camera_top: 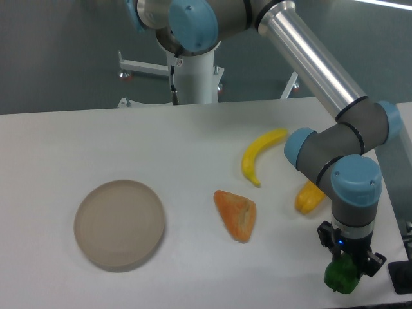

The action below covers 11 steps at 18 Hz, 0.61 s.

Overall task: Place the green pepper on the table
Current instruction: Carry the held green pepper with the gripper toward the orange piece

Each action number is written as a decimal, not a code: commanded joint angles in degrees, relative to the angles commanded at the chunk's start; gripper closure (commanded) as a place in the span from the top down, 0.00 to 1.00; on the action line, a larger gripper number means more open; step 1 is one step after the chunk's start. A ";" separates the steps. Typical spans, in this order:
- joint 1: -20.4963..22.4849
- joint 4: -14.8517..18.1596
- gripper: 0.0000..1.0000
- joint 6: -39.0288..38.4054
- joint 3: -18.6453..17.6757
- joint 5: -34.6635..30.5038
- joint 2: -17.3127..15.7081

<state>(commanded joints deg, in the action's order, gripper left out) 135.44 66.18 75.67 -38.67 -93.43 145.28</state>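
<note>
Starting at the left, the table (38, 193) runs wide and bare from its left side to the one round beige plate (120, 224), which sits flat, well apart from everything else and with white surface all around it. Past the plate there is an open gap before the single orange wedge-shaped piece (236, 215), lying near the middle. Up and to the right of it lies one banana (261, 154), curved, its lower tip near the wedge but not touching. Further right one yellow pepper (309, 197) rests on the tabletop, partly hidden behind my forearm. My arm comes down from the upper middle, across the right half of the scene, and bends over the near right corner. There my gripper (346, 267) points down at a slight tilt, its fingers closed on the one green pepper (341, 275), which sits at the bottom of my hand close to the near edge of the table; I cannot tell whether it touches the surface. A dark object (402, 278) shows just beside me at the right border. Behind the table's far edge stands my white base column (193, 80).
</note>
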 joint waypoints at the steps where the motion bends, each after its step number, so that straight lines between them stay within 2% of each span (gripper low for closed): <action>1: -0.17 0.00 0.41 0.00 -0.17 0.00 0.00; 7: -0.61 0.17 0.41 0.09 -0.96 0.00 -0.88; 11: -1.14 0.35 0.41 0.00 -5.35 0.09 -4.47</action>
<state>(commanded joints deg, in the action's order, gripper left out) 134.30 66.53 75.67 -44.02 -93.34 140.81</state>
